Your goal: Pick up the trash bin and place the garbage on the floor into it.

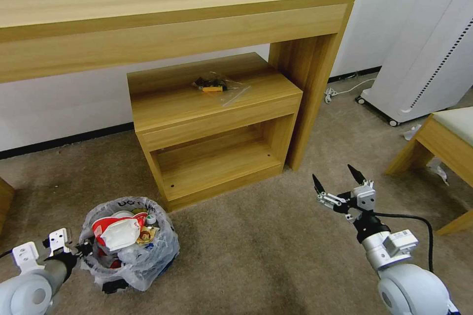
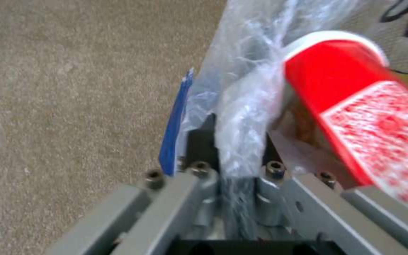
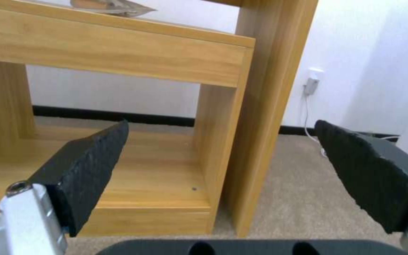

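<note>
The left gripper [image 1: 81,248] is pinching the rim of the trash bin [image 1: 130,248] at near left on the floor [image 1: 256,246], the right gripper [image 1: 340,182] is hanging spread and empty, and that thin liner could be slipping, tipping the garbage [image 1: 120,231] out.

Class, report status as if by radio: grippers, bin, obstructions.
Left gripper shut on trash bin rim. Right gripper open, empty, over floor. Garbage in bin. Nothing obstructing.

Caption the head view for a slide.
Left gripper clamps the rim of the litter-filled trash bin on the carpet, while the open right gripper hovers empty.
</note>
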